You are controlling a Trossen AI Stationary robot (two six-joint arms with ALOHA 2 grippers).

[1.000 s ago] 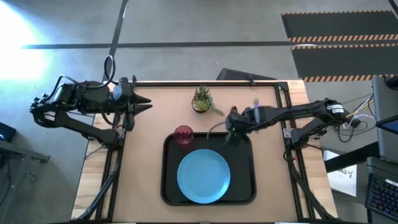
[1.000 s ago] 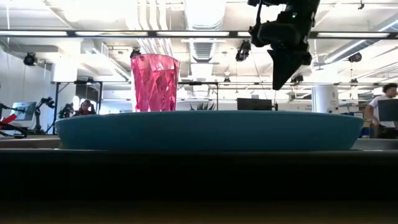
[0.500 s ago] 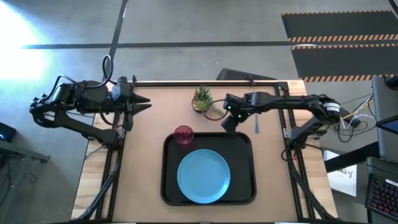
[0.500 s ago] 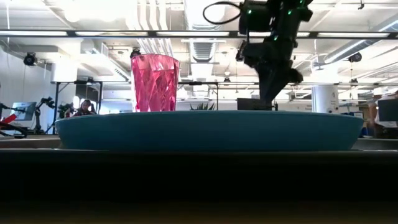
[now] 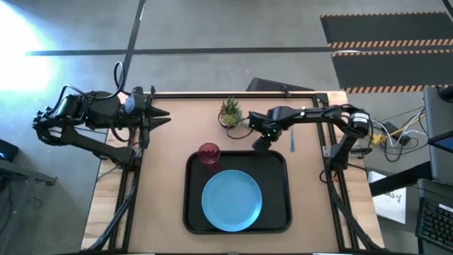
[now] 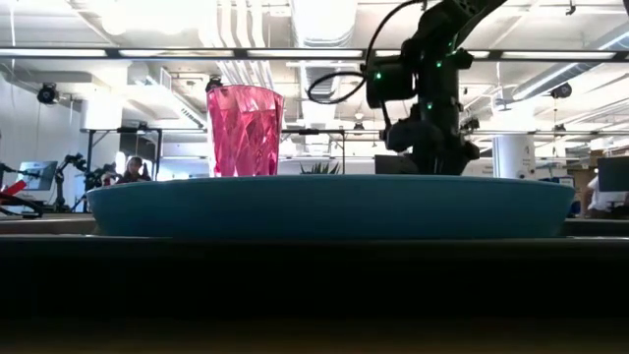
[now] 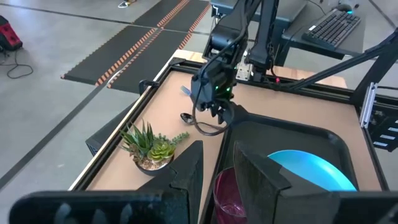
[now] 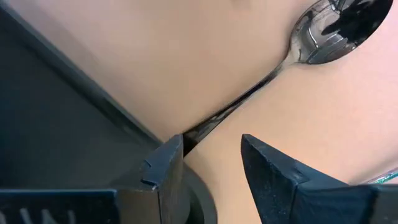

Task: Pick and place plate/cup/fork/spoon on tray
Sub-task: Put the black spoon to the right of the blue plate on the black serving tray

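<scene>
The dark spoon [image 8: 323, 31] lies on the table just beyond the black tray's [image 5: 191, 212] far right corner, its thin handle running toward my right gripper [image 8: 211, 162]. That gripper stands low there, open, pointing down, with the handle's end at the tip of one finger. On the tray, the light-blue plate [image 5: 231, 200] rests flat and the red cup [image 5: 209, 153] stands upright at the far left corner. The blue-handled fork [image 5: 291, 139] lies on the table right of the gripper. My left gripper [image 7: 217, 168] waits open at the table's far left. My right gripper comes from above with its fingers apart. The spoon handle's free end [image 8: 199, 127] reaches the tip of one finger [image 8: 171, 162]. I cannot tell whether they touch. The spoon lies flat on the table.
A small potted green plant [image 5: 230, 113] stands on the table just beyond the cup, left of the spoon. The tray's raised far rim [image 8: 93, 93] runs right beside my right gripper's fingers. Bare tabletop lies left of the tray.
My right gripper has come down from well above the table to table height beside the tray's far right corner. Its arm has swung and stretched out from the right. The plate, cup and tray have stayed put.
</scene>
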